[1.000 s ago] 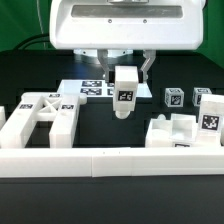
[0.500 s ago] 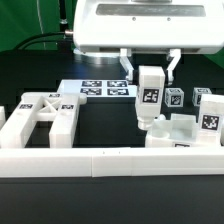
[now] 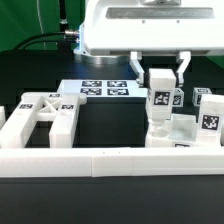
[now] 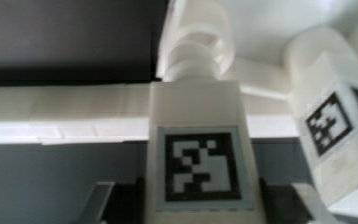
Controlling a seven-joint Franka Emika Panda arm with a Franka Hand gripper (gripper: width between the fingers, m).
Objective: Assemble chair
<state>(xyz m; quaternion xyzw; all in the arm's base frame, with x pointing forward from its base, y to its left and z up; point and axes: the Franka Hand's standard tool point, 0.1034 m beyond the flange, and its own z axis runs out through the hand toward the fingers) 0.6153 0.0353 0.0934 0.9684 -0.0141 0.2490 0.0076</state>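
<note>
My gripper is shut on a small white square leg with a black-and-white tag, held upright. The leg hangs just above a white chair panel at the exterior view's right. In the wrist view the leg fills the middle between the two dark fingers, with white parts below it. A cross-braced white frame stands at the exterior view's left. Two more tagged white parts sit behind and beside the panel.
A long low white rail runs across the front of the black table. The marker board lies flat at the back centre, left of the gripper.
The gripper has carried the leg from the table's middle toward the exterior view's right, and it now hangs over the right-hand panel. The grip has not changed.
</note>
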